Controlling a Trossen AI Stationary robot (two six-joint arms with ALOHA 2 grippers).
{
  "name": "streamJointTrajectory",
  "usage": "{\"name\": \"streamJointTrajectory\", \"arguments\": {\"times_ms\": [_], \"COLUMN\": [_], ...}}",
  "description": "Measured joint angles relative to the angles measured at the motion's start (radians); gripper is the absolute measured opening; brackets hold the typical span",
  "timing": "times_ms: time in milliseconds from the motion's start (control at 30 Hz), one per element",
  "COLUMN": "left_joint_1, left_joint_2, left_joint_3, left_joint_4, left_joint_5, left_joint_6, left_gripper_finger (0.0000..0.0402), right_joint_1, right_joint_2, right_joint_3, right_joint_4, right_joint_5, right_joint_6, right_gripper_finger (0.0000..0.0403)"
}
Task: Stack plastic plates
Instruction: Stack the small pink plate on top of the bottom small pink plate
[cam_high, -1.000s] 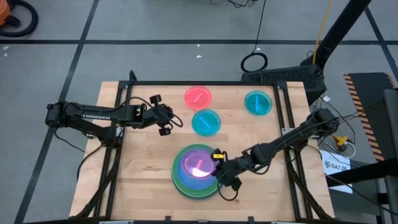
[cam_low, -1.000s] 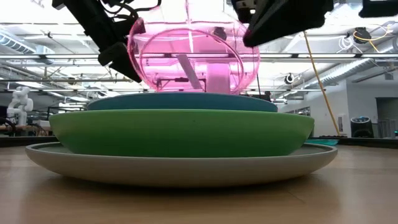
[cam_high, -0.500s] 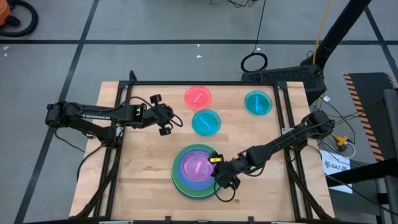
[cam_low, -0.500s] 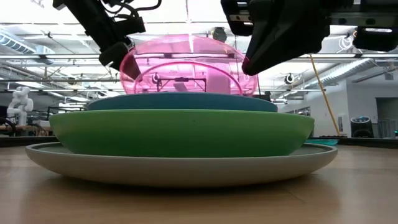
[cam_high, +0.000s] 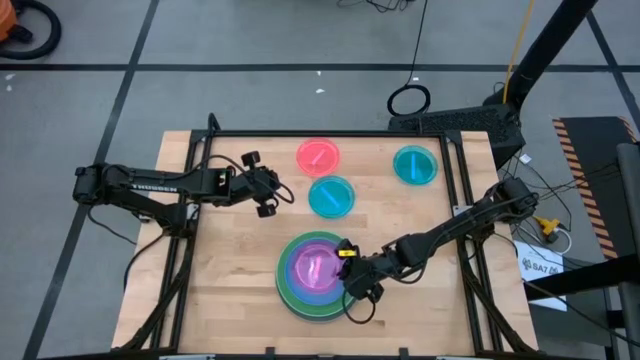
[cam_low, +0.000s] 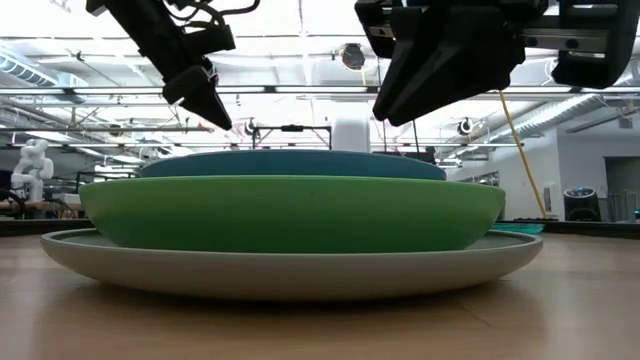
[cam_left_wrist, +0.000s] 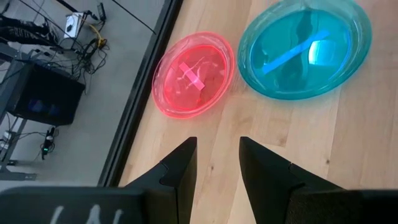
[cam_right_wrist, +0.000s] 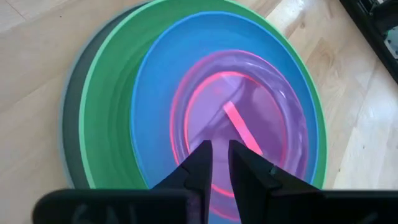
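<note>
Four plates (cam_high: 316, 272) are piled near the front of the desk (cam_high: 230, 290), biggest at the bottom so the pile sits steady. A pink plate (cam_right_wrist: 239, 127) is laid on top. The right end effector (cam_right_wrist: 219, 163) is seen just above it, slightly parted (nothing is held). The left end effector (cam_left_wrist: 216, 163) is kept open, waiting near three loose plates (cam_high: 332, 196).

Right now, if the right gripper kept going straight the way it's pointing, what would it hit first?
Most likely the pink plate lying in the blue plate on the stack; the right gripper points down at it, fingers slightly apart.
</note>
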Motion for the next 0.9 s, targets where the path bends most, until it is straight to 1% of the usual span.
{"name": "streamJointTrajectory", "arguments": {"times_ms": [133, 200, 267, 333, 433, 567, 700, 767, 833, 900], "left_joint_1": [0.000, 0.000, 0.000, 0.000, 0.000, 0.000, 0.005, 0.020, 0.047, 0.080], "left_joint_2": [0.000, 0.000, 0.000, 0.000, 0.000, 0.001, 0.020, 0.031, 0.036, 0.036], "left_joint_3": [0.000, 0.000, 0.000, 0.000, 0.000, 0.000, 0.000, 0.000, 0.000, -0.001], "left_joint_4": [0.002, 0.004, 0.010, 0.023, 0.051, 0.074, 0.132, 0.186, 0.217, 0.257], "left_joint_5": [0.000, 0.000, 0.000, 0.000, 0.001, 0.010, 0.019, 0.064, 0.155, 0.251], "left_joint_6": [-0.001, -0.006, -0.019, -0.039, -0.058, -0.101, -0.085, -0.046, -0.010, 0.016], "left_gripper_finger": [0.0127, 0.0127, 0.0127, 0.0127, 0.0127, 0.0127, 0.0127, 0.0127, 0.0127, 0.0127], "right_joint_1": [0.000, 0.000, 0.002, 0.001, -0.027, -0.110, -0.222, -0.281, -0.342, -0.400], "right_joint_2": [0.000, -0.004, -0.016, -0.039, -0.084, -0.147, -0.194, -0.218, -0.250, -0.289], "right_joint_3": [0.000, 0.000, 0.000, 0.000, 0.000, 0.000, 0.000, -0.013, -0.047, -0.099], "right_joint_4": [0.000, -0.006, -0.039, -0.090, -0.222, -0.375, -0.475, -0.485, -0.462, -0.388], "right_joint_5": [0.009, 0.049, 0.111, 0.203, 0.285, 0.285, 0.282, 0.282, 0.258, 0.226], "right_joint_6": [0.033, 0.051, 0.080, 0.135, 0.205, 0.232, 0.187, 0.165, 0.138, 0.127], "right_gripper_finger": [0.0062, 0.0068, 0.0070, 0.0067, 0.0057, 0.0041, 0.0020, 0.0009, 0.0003, 0.0003]}}
